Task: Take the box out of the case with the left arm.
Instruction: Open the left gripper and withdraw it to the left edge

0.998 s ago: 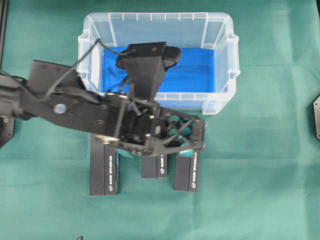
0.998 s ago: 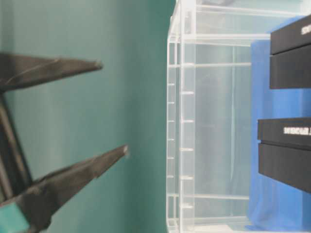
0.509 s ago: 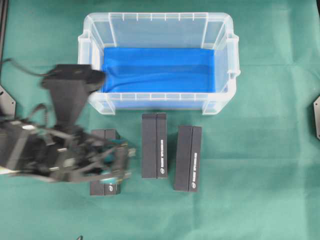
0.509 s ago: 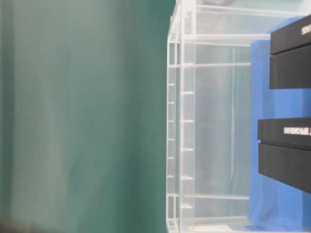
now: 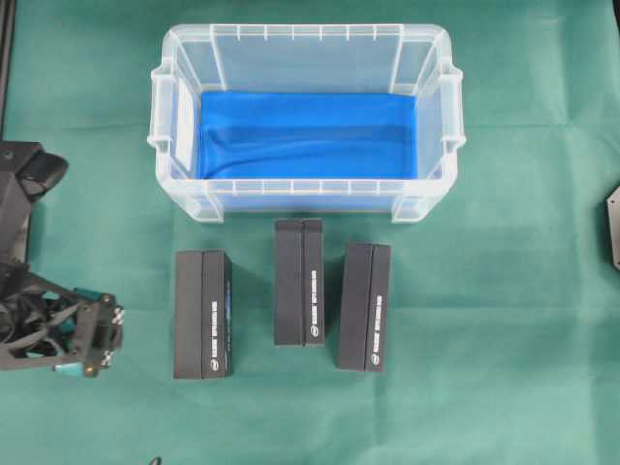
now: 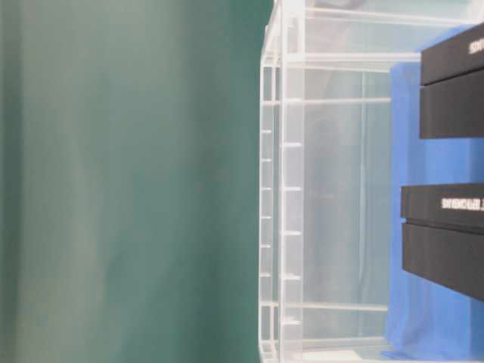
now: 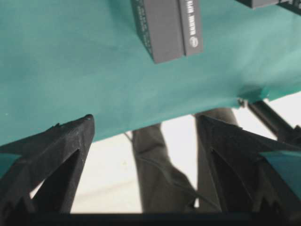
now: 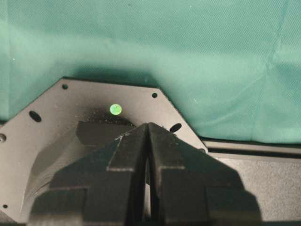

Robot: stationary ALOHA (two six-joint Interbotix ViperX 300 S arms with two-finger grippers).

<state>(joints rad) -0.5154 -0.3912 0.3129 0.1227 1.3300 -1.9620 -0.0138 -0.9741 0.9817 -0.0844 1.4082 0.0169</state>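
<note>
While the case [image 5: 307, 121] sits at the 12 o'clock side of the overhead view, no box lies inside it.

Boxes: three black boxes lie on the green table cloth [image 5: 504, 368] outside the case, toward 6 o'clock of it, long sides running 12 to 6. The left box [image 5: 202, 314] is well apart from the case; the middle box [image 5: 298, 282] is nearest the case's front wall without touching it; the right box [image 5: 364, 306] lies just beside the middle one, tilted slightly.

Case: clear plastic, ribbed rim, upright; only the blue cloth [image 5: 308, 136] covers its bottom. In the table-level view its wall [image 6: 281, 189] fills the right half, with two black boxes showing dark in front of it.

Left gripper [image 5: 97, 339]: at 8 o'clock of the overhead view, at the edge of the picture, well apart from the case and near the left box, touching nothing. Its wrist view shows the two dark fingers [image 7: 61, 150] spread wide with nothing between them, one box [image 7: 167, 28] lying on the cloth at 12 o'clock.

Right gripper [image 8: 148, 141]: fingers pressed together, holding nothing, above a black base plate [image 8: 56, 117].
</note>
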